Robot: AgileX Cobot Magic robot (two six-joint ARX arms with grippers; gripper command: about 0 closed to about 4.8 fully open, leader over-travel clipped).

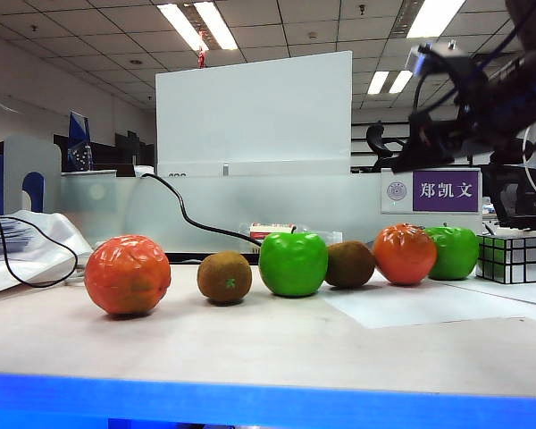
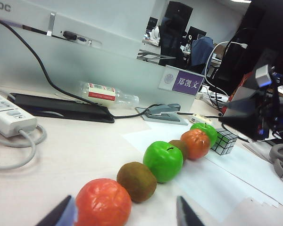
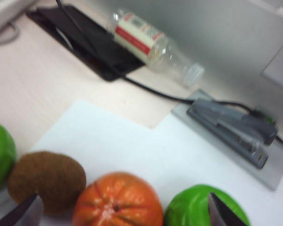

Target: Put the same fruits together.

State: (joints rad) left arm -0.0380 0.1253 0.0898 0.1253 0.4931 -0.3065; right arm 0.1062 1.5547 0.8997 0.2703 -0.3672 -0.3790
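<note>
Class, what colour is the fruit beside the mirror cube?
Bright green: an apple, clearest in the exterior view.

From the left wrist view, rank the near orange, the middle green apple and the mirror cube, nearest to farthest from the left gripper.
1. Near orange: ahead of and below the open left gripper.
2. Middle green apple: midway along the row.
3. Mirror cube: far end, beyond the row.

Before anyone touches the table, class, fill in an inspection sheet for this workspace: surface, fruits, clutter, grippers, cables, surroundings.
Surface: pale table, white paper sheet under its right end.
Job's things: one row, unsorted: orange, kiwi, green apple, kiwi, orange, green apple.
Clutter: mirror cube, lying bottle, stapler, power strip.
Grippers: left gripper open, off to the side of the row's left-end orange; right gripper open, above the right-end orange.
Cables: black cable across the back.
Surroundings: white partition, office behind.
</note>
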